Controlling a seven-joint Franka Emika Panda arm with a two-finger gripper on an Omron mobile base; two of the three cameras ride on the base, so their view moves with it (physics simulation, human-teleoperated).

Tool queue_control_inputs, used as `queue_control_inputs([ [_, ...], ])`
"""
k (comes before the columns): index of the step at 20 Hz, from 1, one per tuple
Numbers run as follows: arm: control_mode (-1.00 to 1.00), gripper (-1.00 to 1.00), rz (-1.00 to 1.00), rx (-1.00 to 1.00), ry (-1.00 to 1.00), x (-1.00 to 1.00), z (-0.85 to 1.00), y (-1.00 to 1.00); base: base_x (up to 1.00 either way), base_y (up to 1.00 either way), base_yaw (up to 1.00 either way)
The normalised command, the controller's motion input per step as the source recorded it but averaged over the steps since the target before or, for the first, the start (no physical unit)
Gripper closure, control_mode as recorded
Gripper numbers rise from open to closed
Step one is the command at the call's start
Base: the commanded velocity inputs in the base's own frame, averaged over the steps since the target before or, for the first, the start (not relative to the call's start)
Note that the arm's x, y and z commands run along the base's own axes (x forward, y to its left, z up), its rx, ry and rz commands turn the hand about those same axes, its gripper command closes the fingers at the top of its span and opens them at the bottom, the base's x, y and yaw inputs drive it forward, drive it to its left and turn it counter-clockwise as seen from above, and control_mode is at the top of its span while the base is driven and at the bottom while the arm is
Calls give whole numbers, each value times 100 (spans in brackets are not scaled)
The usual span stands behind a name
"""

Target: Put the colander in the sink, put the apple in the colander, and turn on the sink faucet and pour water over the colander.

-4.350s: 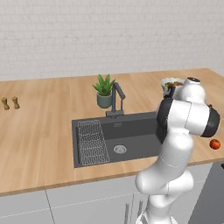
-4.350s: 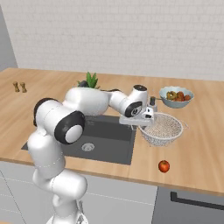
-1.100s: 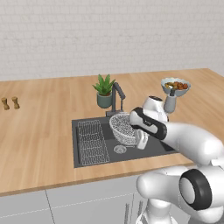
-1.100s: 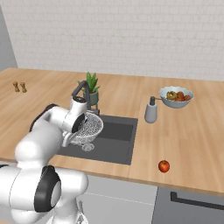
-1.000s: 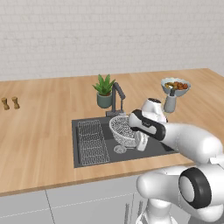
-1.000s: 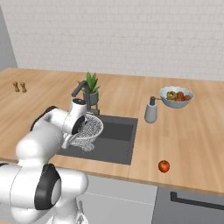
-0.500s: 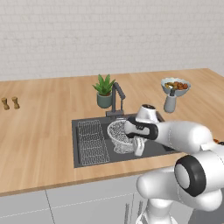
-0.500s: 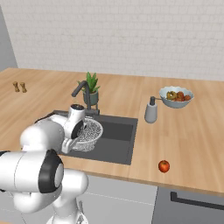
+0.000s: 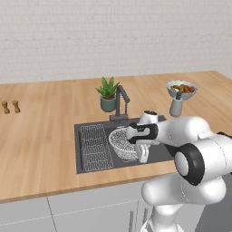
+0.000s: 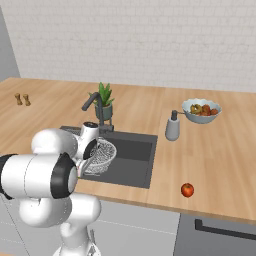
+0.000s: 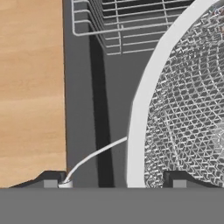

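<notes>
Colander (image 9: 123, 144) in sink (image 9: 156, 152); apple (image 10: 187, 189) on counter.

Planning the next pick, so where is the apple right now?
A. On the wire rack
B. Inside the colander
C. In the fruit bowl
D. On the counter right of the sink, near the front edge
D: the apple lies on the bare wooden counter, well right of the sink.
</notes>
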Motion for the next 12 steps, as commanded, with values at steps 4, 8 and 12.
queue_control_inputs([
  [4,-100,100,0,0,0,12,-15,2,0,0,0],
  [8,-100,100,0,0,0,18,-9,0,0,0,0],
  [12,-100,100,0,0,0,27,-15,0,0,0,0],
])
